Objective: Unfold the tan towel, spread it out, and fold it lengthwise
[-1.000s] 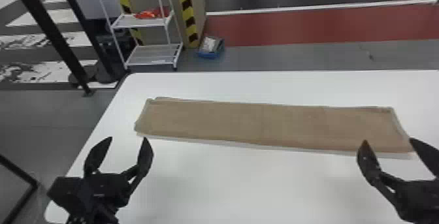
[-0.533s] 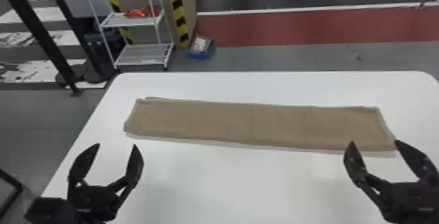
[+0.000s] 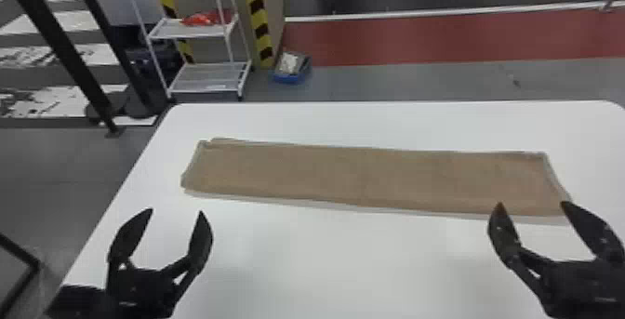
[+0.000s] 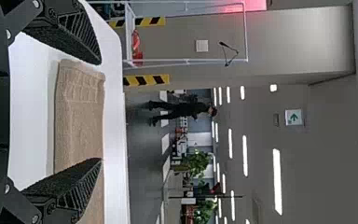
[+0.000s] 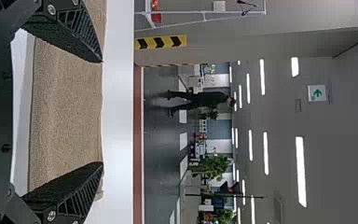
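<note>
Towel [image 3: 372, 178] lies flat on the white table [image 3: 349, 257] in one long narrow strip, so spreading and lengthwise folding seem already done. Left gripper [image 3: 176, 211] and right gripper [image 3: 531, 203] have fingers spread, holding nothing. Perhaps only small straightening of the edges is left.

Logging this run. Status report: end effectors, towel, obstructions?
Left end effector and right end effector open, empty. Tan towel a long flat strip on white table. Nothing on towel.
</note>
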Motion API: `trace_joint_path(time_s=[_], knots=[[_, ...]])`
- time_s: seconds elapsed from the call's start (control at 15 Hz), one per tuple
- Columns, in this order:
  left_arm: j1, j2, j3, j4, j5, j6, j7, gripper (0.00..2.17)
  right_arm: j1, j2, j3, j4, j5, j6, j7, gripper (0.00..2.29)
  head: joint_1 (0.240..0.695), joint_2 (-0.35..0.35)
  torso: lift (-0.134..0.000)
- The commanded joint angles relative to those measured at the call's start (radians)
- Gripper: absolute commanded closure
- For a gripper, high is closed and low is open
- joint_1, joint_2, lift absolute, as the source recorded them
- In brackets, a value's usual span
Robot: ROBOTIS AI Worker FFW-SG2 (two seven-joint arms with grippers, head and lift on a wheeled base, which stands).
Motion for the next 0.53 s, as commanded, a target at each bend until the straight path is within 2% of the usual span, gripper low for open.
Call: trace_joint_path(time_s=[0.0,0.47], knots=[[-0.003,-0.006,0.0,0.001,0.001,0.003,0.0,0.17,0.0,0.0,0.001,0.001,0.002,0.0,-0.006,0.11,0.695,0.14,-0.123],[-0.008,-0.006,0.0,0.004,0.001,0.003,0.0,0.16,0.0,0.0,0.002,0.001,0.002,0.0,-0.008,0.11,0.695,0.138,-0.123]])
